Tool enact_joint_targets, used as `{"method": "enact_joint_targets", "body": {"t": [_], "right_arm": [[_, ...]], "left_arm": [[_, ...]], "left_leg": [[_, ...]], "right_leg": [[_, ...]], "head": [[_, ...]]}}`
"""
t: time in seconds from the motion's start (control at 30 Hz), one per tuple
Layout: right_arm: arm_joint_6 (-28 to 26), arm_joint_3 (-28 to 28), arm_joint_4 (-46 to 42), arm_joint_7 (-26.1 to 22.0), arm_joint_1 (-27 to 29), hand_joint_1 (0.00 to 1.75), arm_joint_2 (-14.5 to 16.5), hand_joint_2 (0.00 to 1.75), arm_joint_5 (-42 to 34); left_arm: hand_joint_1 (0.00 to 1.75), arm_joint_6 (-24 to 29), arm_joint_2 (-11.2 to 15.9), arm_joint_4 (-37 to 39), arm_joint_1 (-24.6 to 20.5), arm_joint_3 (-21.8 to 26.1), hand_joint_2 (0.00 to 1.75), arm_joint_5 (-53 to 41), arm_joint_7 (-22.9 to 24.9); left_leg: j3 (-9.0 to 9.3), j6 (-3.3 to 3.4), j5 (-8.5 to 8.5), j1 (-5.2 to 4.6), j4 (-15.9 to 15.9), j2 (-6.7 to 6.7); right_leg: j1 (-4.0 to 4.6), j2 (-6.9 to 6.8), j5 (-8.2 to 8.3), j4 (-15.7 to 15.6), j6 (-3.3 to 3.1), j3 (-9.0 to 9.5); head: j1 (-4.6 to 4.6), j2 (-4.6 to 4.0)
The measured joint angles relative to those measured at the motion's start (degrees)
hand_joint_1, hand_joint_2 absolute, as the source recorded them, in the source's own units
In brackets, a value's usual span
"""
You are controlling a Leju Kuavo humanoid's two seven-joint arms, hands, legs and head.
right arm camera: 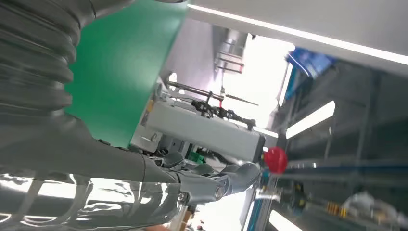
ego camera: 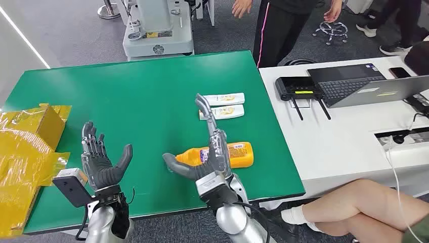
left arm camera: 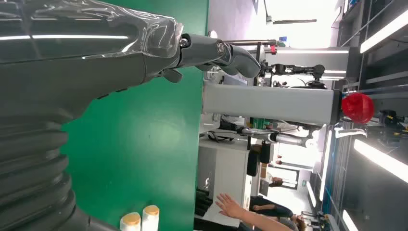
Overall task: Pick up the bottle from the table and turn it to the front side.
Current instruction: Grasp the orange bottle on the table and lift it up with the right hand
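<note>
One orange bottle lies on its side on the green table, partly hidden behind my right hand. That hand stands fingers-up and spread, thumb out to the side, grasping nothing; whether it touches the bottle I cannot tell. My left hand is likewise released, palm raised, well apart from the bottle. Two white tubes lie just beyond, and yellow packaging sits at the table's left edge. Risk, as I judge it: a round, smooth bottle may roll away or slip if my fingers close off-centre.
</note>
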Motion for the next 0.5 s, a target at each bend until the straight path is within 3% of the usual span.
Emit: {"method": "enact_joint_targets", "body": {"t": [0.1, 0.3, 0.5], "right_arm": [[1.56, -1.03, -0.58, 2.39, -0.23, 0.00, -1.32, 1.75, 4.56], [4.94, -4.89, -0.23, 6.02, -1.57, 0.00, -6.82, 1.75, 10.89], [11.31, -6.65, -0.01, 8.74, -2.51, 0.00, -14.78, 1.75, 12.54]], "left_arm": [[0.00, -0.32, 0.07, 0.00, 0.00, 0.00, 1.75, 0.11, -0.09], [0.00, -1.28, 0.23, 0.00, 0.15, 0.03, 1.75, 0.83, -0.27], [0.00, -3.08, 0.45, 0.00, 1.15, 0.08, 1.75, 1.17, -0.35]], "left_leg": [[0.00, 0.00, 0.00, 0.00, 0.00, 0.00], [0.00, 0.01, 0.01, -0.03, 0.03, -0.02], [-0.02, 0.04, -0.01, -0.06, 0.05, -0.06]], "right_leg": [[0.00, 0.00, 0.00, 0.00, 0.00, 0.01], [-0.03, -0.02, 0.02, -0.01, 0.03, 0.05], [-0.05, -0.04, 0.02, -0.02, 0.03, 0.05]], "head": [[0.00, 0.00], [0.01, 0.00], [0.01, 0.00]]}}
